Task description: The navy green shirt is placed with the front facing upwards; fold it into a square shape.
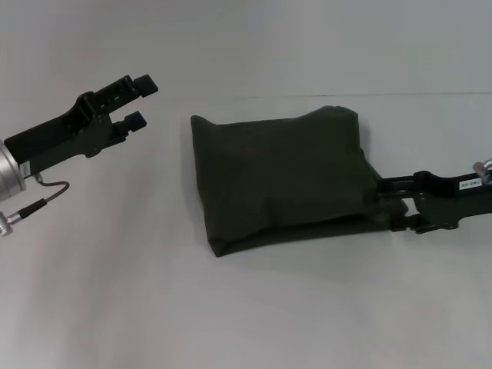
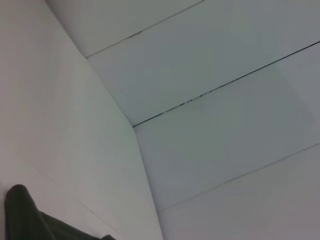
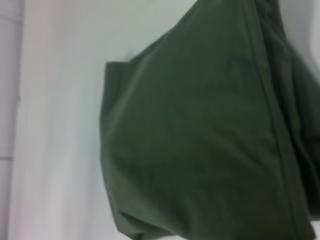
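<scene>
The navy green shirt lies folded into a rough, puffy rectangle in the middle of the white table. Its lettering and neck label are hidden. My left gripper is open and empty, raised to the left of the shirt and apart from it. My right gripper is low at the shirt's right edge near the front corner, with its fingers spread on either side of the cloth edge. The right wrist view is filled by the shirt with its layered edges. The left wrist view shows only a corner of the shirt.
The white table runs to a white back wall. Bare table surface lies to the left of the shirt and in front of it. Nothing else stands on it.
</scene>
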### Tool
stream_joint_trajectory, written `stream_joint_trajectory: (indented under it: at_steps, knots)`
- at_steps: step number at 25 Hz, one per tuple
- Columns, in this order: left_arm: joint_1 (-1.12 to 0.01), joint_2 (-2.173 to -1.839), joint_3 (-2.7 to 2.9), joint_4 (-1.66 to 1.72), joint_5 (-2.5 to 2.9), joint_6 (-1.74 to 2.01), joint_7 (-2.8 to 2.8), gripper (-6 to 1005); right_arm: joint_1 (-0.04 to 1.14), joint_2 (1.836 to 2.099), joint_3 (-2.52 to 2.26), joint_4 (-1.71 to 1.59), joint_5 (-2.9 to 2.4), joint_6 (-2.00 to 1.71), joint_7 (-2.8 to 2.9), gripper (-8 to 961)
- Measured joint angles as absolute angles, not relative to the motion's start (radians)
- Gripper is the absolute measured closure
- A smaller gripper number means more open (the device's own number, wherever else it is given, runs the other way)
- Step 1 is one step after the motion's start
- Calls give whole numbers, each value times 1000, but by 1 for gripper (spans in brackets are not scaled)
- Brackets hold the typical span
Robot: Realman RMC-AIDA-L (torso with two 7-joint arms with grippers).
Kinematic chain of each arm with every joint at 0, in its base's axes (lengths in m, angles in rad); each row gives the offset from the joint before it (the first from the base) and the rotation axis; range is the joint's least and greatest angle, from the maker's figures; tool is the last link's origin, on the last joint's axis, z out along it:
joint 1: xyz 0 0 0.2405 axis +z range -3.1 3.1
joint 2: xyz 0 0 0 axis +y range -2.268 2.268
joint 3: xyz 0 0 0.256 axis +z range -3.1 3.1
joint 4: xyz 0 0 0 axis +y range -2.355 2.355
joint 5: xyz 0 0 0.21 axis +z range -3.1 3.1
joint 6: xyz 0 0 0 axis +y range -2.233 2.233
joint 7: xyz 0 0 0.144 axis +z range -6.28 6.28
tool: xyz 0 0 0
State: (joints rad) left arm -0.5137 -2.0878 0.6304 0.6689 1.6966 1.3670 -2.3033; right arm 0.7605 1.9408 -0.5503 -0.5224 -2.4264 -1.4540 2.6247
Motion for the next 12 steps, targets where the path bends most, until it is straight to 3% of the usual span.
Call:
stream_joint_trajectory:
  at_steps: [12]
  knots:
    - [-516, -2088, 630, 668, 1684, 1364, -2291, 99, 743, 2002, -546, -461, -2339, -1292, 2613, 99]
